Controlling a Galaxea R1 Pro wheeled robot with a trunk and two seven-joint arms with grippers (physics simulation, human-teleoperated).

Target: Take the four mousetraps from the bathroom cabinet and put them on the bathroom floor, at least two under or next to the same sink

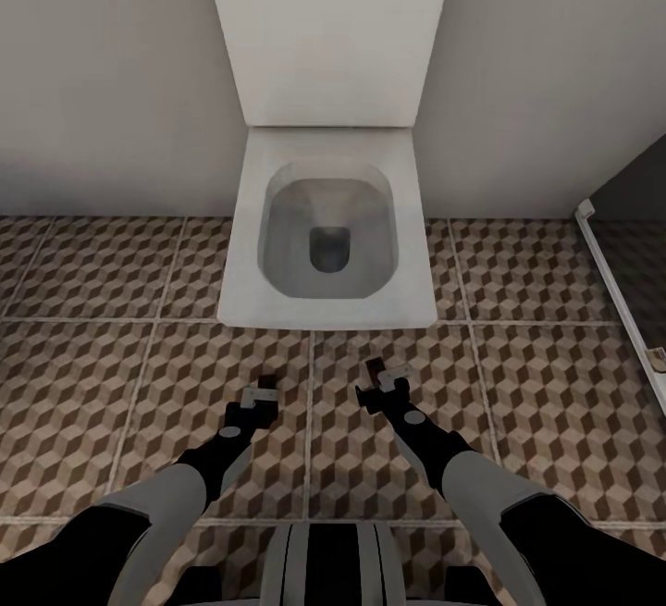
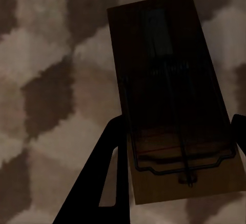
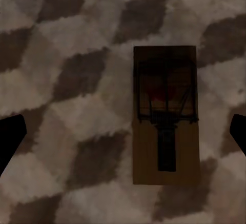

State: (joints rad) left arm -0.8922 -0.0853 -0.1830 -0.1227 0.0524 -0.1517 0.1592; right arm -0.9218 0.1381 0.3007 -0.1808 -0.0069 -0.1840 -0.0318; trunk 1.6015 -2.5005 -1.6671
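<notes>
Both grippers, left and right, hang low over the bathroom floor. I see the left fingers clenched on a mousetrap, its long axis along them. The right fingers are released above a second mousetrap flat on the tiles. Beyond stands the toilet.

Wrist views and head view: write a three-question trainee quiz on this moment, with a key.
1. True or false: the right gripper is shut on a mousetrap.
2. Which fixture stands ahead of the robot in the head view? A bathtub, B toilet, C sink.
3. What sits between the fingers of the left gripper?

Key
1. False: its fingers stand wide apart, and the loose mousetrap lies on the bathroom floor.
2. B, the toilet.
3. The held mousetrap.
</notes>
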